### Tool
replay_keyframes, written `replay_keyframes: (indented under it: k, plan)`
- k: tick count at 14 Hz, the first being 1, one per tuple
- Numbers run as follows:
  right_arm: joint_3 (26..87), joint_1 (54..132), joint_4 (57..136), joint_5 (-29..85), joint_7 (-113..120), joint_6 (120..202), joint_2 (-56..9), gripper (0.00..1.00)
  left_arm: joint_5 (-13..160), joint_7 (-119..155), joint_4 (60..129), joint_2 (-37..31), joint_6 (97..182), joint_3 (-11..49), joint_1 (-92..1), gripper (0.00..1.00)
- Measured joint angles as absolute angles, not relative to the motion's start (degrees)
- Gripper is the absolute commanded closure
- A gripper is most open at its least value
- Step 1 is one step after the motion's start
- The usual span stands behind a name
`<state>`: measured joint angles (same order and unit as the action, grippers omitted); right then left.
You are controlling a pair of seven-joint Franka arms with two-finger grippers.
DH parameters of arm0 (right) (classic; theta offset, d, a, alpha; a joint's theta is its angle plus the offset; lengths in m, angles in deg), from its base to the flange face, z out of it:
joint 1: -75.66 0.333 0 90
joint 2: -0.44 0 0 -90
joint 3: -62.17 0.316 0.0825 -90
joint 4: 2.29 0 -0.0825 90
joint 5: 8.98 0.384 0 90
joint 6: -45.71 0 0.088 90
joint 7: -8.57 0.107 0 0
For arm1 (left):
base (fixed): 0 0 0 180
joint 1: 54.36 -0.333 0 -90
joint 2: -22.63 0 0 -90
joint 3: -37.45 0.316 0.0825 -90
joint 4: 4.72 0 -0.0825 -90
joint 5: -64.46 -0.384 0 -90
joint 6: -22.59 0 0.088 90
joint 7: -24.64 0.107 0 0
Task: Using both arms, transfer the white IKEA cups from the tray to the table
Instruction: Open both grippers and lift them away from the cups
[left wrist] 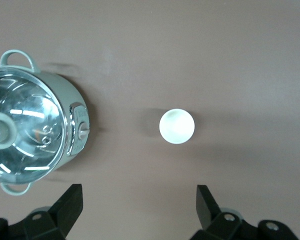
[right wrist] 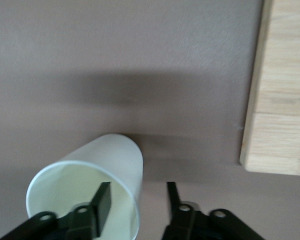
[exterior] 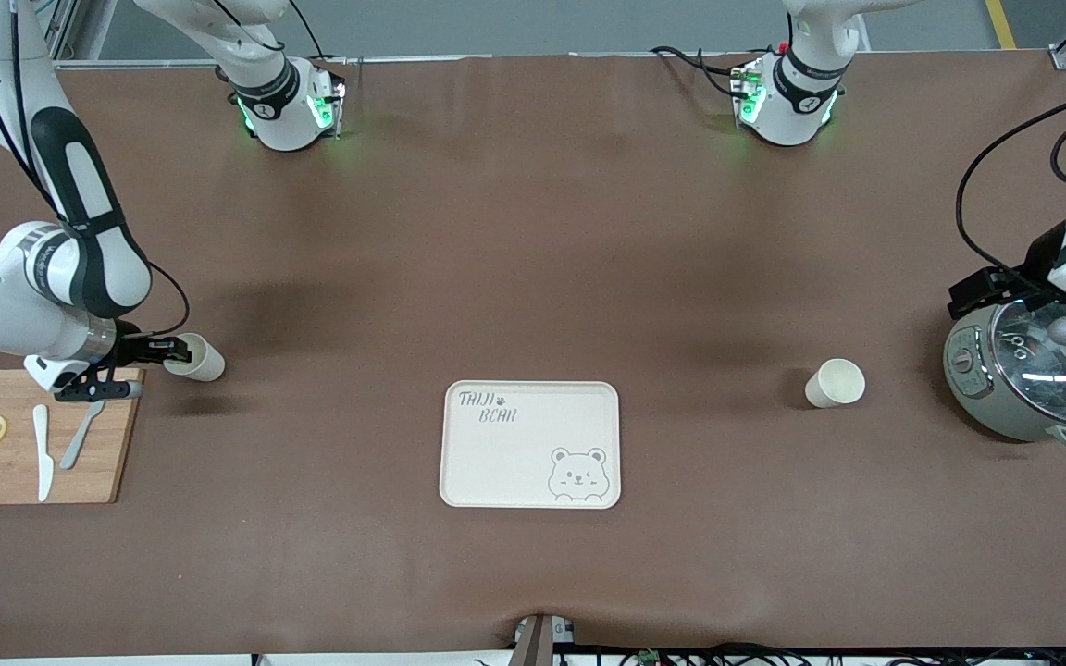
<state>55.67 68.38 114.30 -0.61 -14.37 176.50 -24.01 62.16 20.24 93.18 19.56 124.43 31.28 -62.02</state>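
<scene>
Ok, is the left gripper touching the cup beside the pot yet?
Apart. The left wrist view shows the left gripper open above the table, and the white cup standing clear of it with bare table all round.

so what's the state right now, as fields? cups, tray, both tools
cup one: beside the cutting board, toward the right arm's end, off the tray
cup two: upright on the table beside the pot, untouched
tray: mid-table, no cups on it
right tool: open, one finger inside cup one, one outside
left tool: open, above the table near the pot and cup two, holding nothing
</scene>
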Motion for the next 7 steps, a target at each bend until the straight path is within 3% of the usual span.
replay_keyframes:
  k: [7]
  plan:
    - [55.9, 68.0, 98.4, -0.6, -16.0, 156.2, -23.6, 0.00, 62.2, 20.3, 91.3, 23.0, 119.2, 30.9, -61.8, 0.00]
